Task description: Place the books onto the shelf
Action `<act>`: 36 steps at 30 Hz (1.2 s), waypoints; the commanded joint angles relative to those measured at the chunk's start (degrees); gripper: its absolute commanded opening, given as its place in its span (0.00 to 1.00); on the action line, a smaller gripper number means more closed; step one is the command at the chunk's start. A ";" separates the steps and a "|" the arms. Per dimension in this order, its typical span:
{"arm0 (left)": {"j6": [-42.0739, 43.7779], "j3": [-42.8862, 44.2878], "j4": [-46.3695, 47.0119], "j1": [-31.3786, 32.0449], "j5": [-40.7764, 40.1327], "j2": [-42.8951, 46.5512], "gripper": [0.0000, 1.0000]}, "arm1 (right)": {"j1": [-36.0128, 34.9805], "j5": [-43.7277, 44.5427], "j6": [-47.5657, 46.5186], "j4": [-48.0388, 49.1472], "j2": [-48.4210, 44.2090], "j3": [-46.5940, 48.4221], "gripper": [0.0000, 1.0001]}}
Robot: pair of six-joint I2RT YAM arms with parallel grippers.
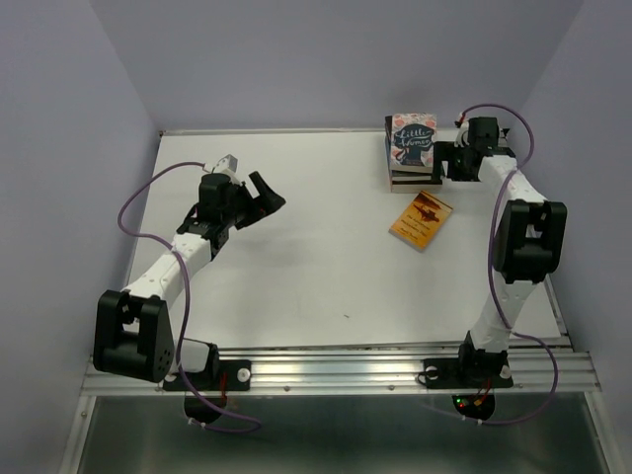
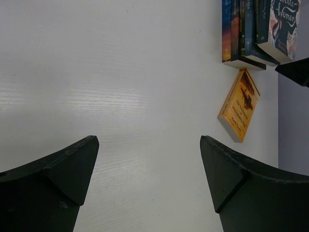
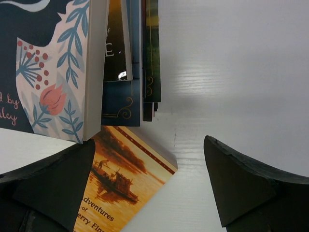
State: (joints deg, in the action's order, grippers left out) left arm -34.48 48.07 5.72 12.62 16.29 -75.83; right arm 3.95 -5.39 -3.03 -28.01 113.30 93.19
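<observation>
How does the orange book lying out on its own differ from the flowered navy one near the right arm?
The orange book lies alone, flat on the table, skewed to the pile. The flowered navy book sits on top of that pile. The orange cover shows a boat on water; the navy one shows pink flowers and leaves. Both are closed paperbacks, cover up.

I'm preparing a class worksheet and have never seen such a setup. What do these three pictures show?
Two white robot arms are bolted to a white table. One picture looks down from above; the other two come from a camera on each wrist, showing that claw's dark fingers. At the back right sits a pile of paperbacks, Little Women on top. An orange Huckleberry Finn book lies alone nearby. The left claw and right claw are open, holding nothing.
</observation>
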 commanded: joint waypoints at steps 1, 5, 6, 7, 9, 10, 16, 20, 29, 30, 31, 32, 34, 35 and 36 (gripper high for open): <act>1.43 -0.09 1.32 -0.41 -0.56 1.65 0.99 | -0.08 2.13 2.23 6.12 0.52 2.87 1.00; 1.52 0.00 1.23 -0.41 -0.74 1.65 0.99 | -0.08 5.12 7.15 8.49 0.70 3.75 1.00; 1.52 0.00 1.05 -0.41 -0.91 1.74 0.99 | -0.08 5.12 7.94 8.85 0.79 4.10 1.00; 1.52 0.00 1.05 -0.41 -1.00 1.83 0.99 | -0.08 5.39 8.73 9.02 0.96 4.54 1.00; 1.52 0.00 0.88 -0.41 -1.44 2.00 0.99 | -0.08 7.58 9.79 9.11 1.66 6.12 1.00; 1.61 0.00 0.79 -0.41 -1.53 2.00 0.99 | -0.08 7.24 10.06 9.11 1.84 6.48 1.00; 1.70 0.62 0.70 -0.41 -1.53 1.48 0.99 | -0.08 6.53 10.59 9.55 1.84 6.48 1.00; 2.13 1.23 0.61 -0.41 -0.48 0.77 0.99 | -0.08 7.14 10.41 9.20 0.79 4.99 1.00; 10.48 12.80 0.96 9.34 4.80 -11.06 0.99 | 0.79 9.01 29.47 8.23 -17.99 -18.34 1.00; 11.09 14.49 0.96 10.66 5.06 -13.01 0.99 | 0.80 7.08 31.05 8.15 -19.07 -20.83 1.00; 11.62 16.16 0.79 12.50 6.80 -14.94 0.99 | 1.50 2.53 32.89 8.15 -19.86 -23.03 1.00; 12.15 17.74 0.79 13.12 7.95 -16.96 0.99 | 2.29 1.01 33.52 8.23 -20.48 -24.88 1.00; 12.42 22.57 -0.09 14.27 9.27 -22.24 0.99 | 2.30 -0.14 34.40 8.67 -21.18 -29.28 1.00; 12.68 23.89 -0.09 15.40 10.15 -23.65 0.99 | 2.30 -2.76 34.40 9.98 -21.27 -30.42 1.00; 13.12 26.17 -0.35 15.94 10.07 -26.18 0.99 | 2.30 -4.70 33.97 11.04 -21.36 -31.65 1.00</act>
State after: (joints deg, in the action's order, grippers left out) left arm -25.06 67.99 5.69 26.68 22.52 -97.71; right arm 5.67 -2.94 26.87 -20.40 91.55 65.21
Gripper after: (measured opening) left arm 0.989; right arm 0.999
